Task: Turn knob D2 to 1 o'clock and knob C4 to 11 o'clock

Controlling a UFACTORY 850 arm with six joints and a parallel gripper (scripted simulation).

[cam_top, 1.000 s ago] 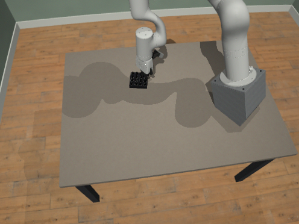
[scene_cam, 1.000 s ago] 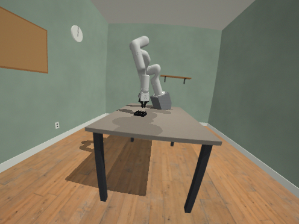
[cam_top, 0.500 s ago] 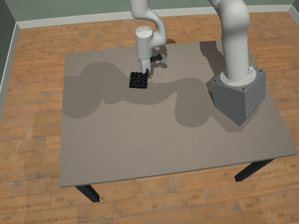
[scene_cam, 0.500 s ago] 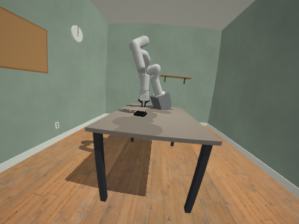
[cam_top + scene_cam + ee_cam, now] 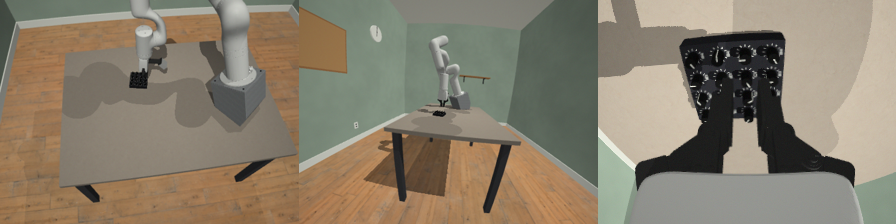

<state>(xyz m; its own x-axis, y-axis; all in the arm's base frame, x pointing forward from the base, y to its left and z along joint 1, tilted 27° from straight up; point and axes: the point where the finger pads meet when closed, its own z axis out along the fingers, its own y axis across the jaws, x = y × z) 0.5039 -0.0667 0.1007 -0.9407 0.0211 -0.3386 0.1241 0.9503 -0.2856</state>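
Observation:
The black knob box (image 5: 138, 80) stands on the grey table, left of the arm's base. It also shows in the exterior view (image 5: 439, 114) and in the wrist view (image 5: 734, 72), where its rows of small black knobs with white lines are seen. The printed names are too small to read. My gripper (image 5: 143, 71) hangs above the box's far edge, clear of the knobs, as the exterior view shows (image 5: 442, 104). In the wrist view the two dark fingers stand a narrow gap apart over the box's near rows, with nothing between them.
The arm's grey base block (image 5: 239, 93) stands at the right of the table. The arm's shadow lies across the table around the box.

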